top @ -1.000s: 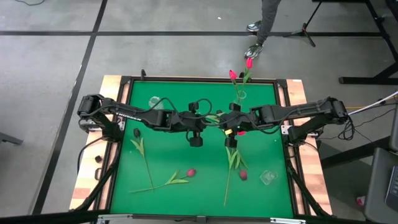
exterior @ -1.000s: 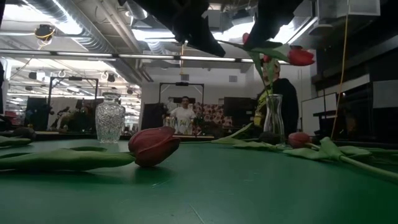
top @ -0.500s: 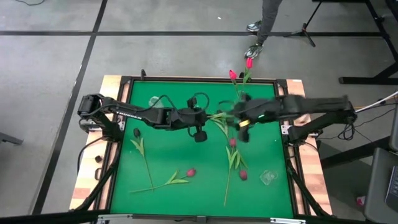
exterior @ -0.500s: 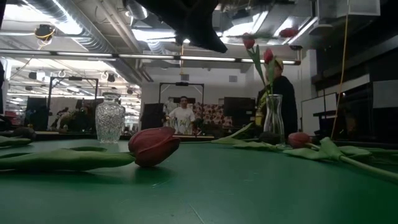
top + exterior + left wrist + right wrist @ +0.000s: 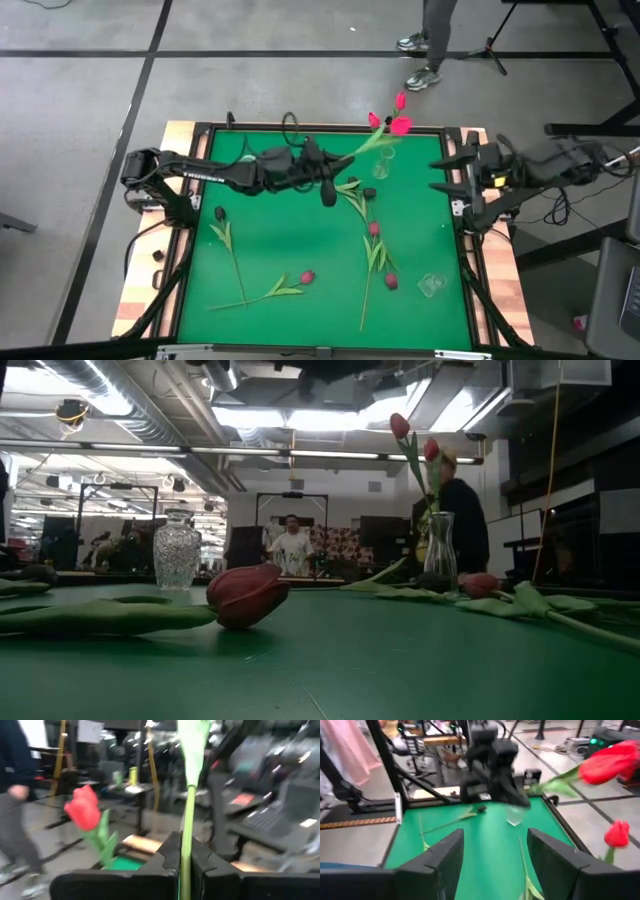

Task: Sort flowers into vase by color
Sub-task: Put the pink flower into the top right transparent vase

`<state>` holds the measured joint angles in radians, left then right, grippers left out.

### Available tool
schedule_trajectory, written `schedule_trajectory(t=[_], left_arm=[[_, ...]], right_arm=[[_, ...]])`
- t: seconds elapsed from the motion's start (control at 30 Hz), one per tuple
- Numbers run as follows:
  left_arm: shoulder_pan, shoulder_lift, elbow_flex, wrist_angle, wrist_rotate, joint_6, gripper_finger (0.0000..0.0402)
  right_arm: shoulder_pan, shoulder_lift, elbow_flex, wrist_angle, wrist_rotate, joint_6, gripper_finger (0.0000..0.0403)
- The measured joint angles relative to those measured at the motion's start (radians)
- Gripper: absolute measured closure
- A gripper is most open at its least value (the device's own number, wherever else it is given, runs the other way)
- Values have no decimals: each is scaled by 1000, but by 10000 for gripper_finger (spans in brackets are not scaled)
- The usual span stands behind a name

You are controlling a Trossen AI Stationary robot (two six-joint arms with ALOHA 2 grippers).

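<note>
My left gripper (image 5: pixel 336 173) is above the table's middle, shut on a pink-red tulip (image 5: pixel 401 126), whose head is close to the slender clear vase (image 5: pixel 381 166) at the far edge. Two pink-red tulips (image 5: pixel 375 120) stand in that vase, which also shows in the low view (image 5: pixel 437 552). My right gripper (image 5: pixel 441 174) is open and empty near the table's right edge; its fingers (image 5: pixel 445 855) stand wide apart. Maroon tulips (image 5: pixel 307 277) and a black one (image 5: pixel 220 213) lie flat on the green mat. My left gripper pinches the tulip's green stem (image 5: pixel 186 847) between its two fingers, in the stem's lower part. The fingers come from the table's left. The flower is lifted clear of the mat. Its stem slants toward the far right, and its head (image 5: pixel 612 762) is beside the slender vase.
A cut-glass vase (image 5: pixel 248 162) stands at the far left of the mat and shows in the low view (image 5: pixel 177 550). A small clear glass (image 5: pixel 430 285) sits at the near right. A person (image 5: pixel 432 40) stands beyond the far edge. Wooden borders frame the mat (image 5: pixel 290 240).
My right gripper has drawn away from the tulip at the table's middle to the right edge. My left gripper has kept the stem and gone a little toward the far edge. The tulip's head has swung toward the slender vase.
</note>
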<state>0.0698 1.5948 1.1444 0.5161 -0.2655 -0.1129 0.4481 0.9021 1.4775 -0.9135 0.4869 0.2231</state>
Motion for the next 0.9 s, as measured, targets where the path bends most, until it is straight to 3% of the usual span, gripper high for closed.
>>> schedule_trajectory(t=[0.1, 0.23, 0.47, 0.57, 0.67, 0.9], left_arm=[[27, -5, -23, 122, 98, -82, 401], [41, -5, -42, 178, 126, -139, 401], [13, -5, -42, 342, 173, -148, 402], [7, -5, -42, 400, 221, -200, 401], [8, -5, -42, 390, 261, -223, 401], [-10, 4, -42, 311, 290, -202, 401]], right_arm=[[58, -17, -89, 12, 99, 16, 185], [76, -14, -224, 141, 211, -18, 184], [47, -14, -521, 664, 314, -251, 184], [-5, -24, -626, 908, 248, -290, 184], [-66, -34, -670, 1047, 150, -298, 184], [-218, 26, -674, 1154, -74, -270, 184]])
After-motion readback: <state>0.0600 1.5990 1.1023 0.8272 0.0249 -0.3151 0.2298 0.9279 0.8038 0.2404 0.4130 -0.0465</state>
